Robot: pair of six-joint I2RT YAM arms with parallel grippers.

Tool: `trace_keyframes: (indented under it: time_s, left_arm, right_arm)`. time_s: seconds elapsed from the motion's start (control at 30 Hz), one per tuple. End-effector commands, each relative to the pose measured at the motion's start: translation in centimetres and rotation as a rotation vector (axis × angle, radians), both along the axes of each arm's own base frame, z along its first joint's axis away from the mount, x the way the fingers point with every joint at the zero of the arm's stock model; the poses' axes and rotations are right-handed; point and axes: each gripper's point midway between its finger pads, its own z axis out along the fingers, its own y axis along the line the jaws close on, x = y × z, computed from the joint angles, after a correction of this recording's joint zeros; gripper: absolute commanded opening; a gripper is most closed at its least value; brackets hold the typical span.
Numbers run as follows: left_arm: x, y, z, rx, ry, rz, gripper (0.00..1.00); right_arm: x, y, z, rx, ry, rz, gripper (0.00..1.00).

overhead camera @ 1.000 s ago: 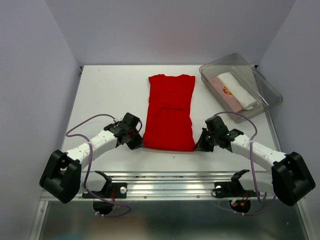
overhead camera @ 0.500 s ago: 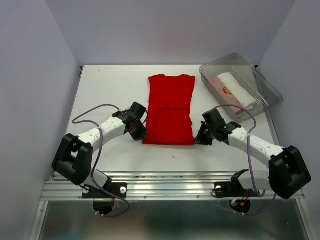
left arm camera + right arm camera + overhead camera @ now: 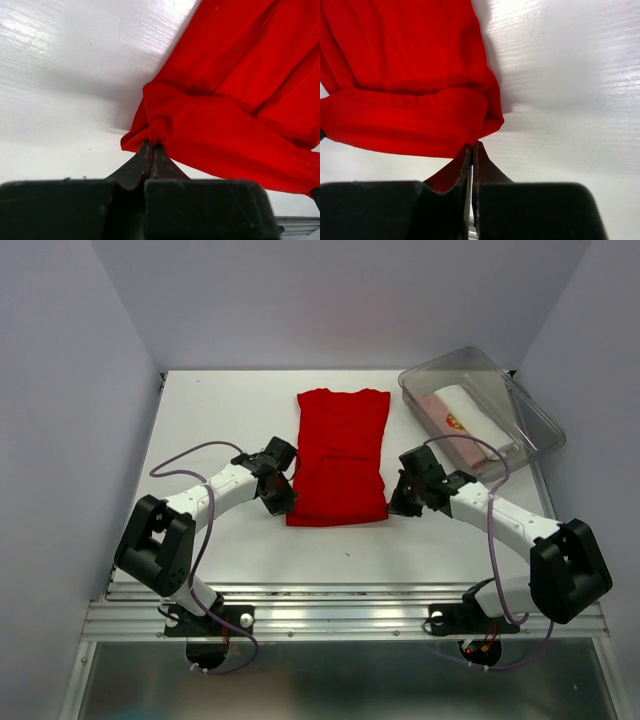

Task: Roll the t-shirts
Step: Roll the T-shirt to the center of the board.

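A plain red t-shirt lies folded lengthwise in the middle of the white table, its near end turned over into a short fold. At the fold's left corner my left gripper is shut on the red cloth. The right gripper pinches the right corner of that same fold. Both pairs of fingers lie low on the table, one on each side of the shirt. A white roll and a pale pink roll with red print rest in a bin at the back right.
The clear plastic bin stands at the table's back right corner. Purple cables loop over both arms. A metal rail runs along the near edge, and grey walls close in the left, back and right sides.
Both grippers have moved away from the near edge with the shirt's near corners in them, turning the near end over onto the shirt. The shirt's visible length has shortened.
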Motion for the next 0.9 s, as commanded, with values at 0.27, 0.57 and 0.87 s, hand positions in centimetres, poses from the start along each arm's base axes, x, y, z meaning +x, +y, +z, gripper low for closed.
trace_keyframes:
  time_s: [0.27,0.57,0.87]
  left_arm:
    - [1.8,0.3,0.8,-0.025,-0.067,-0.005,0.0]
    - [4.0,-0.7,2.4,-0.073,-0.181,-0.038,0.29]
    - [6.2,-0.7,6.6,-0.106,-0.356,-0.042,0.37]
  right_arm:
    - [2.4,-1.0,0.3,-0.084,-0.043,-0.024,0.03]
    - [4.8,-0.3,1.6,-0.063,-0.105,-0.033,0.27]
    - [6.8,1.4,3.5,-0.015,-0.169,-0.003,0.38]
